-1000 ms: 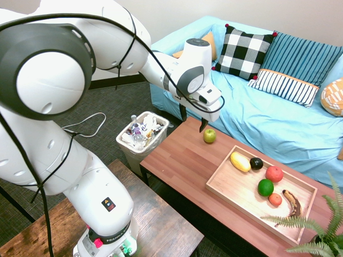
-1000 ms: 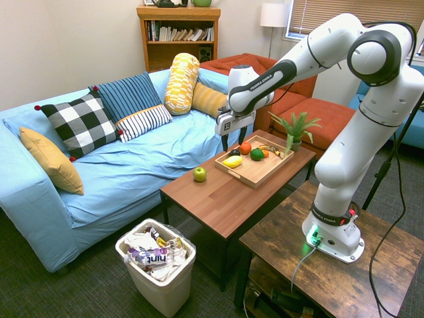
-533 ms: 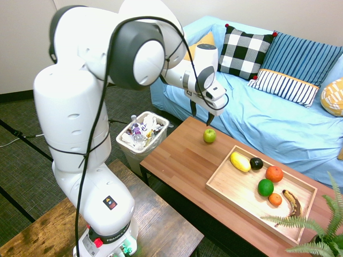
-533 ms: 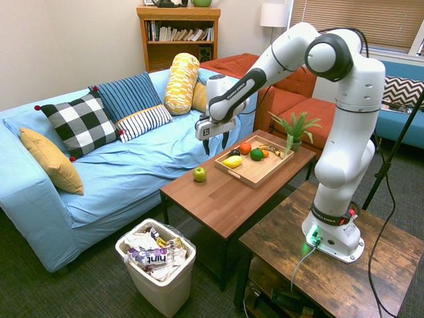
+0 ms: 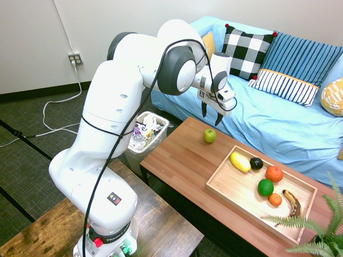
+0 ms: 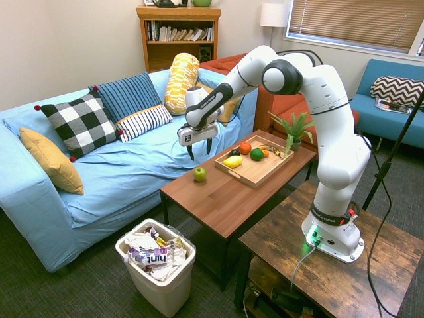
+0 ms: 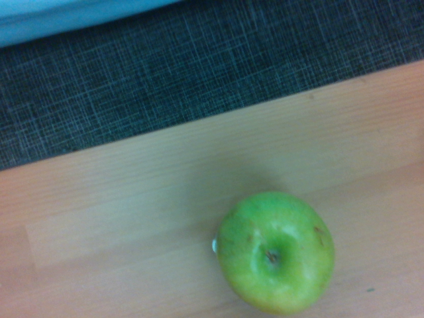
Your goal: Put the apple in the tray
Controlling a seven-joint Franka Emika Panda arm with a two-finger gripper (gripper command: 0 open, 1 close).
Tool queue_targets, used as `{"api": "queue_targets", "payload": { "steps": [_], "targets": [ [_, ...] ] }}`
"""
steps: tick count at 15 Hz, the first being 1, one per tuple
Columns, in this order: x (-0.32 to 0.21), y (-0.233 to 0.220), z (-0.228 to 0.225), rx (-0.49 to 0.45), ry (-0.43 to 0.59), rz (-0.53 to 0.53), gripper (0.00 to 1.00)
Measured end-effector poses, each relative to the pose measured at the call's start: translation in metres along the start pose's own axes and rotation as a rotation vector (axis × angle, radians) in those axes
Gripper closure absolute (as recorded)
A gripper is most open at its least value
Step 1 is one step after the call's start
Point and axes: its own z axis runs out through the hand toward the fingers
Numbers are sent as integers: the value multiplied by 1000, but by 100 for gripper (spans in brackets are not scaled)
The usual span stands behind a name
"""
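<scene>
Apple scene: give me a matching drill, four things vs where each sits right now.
Things:
1. apple
2. banana
3. hand
4. bin

Places:
A. on the floor by the table's end
B. inside the tray, near the plant
C. on the bare table, outside the tray
D. in the air above the apple, jaws open

Pairs: 1-C, 2-B, 3-D, 4-A
</scene>
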Motion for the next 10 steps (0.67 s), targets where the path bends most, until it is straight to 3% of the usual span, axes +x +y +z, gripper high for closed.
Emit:
{"api": "queue_targets", "payload": {
  "steps": [10],
  "targets": [
    [13, -26, 76, -72, -24, 19, 0]
  ]
}}
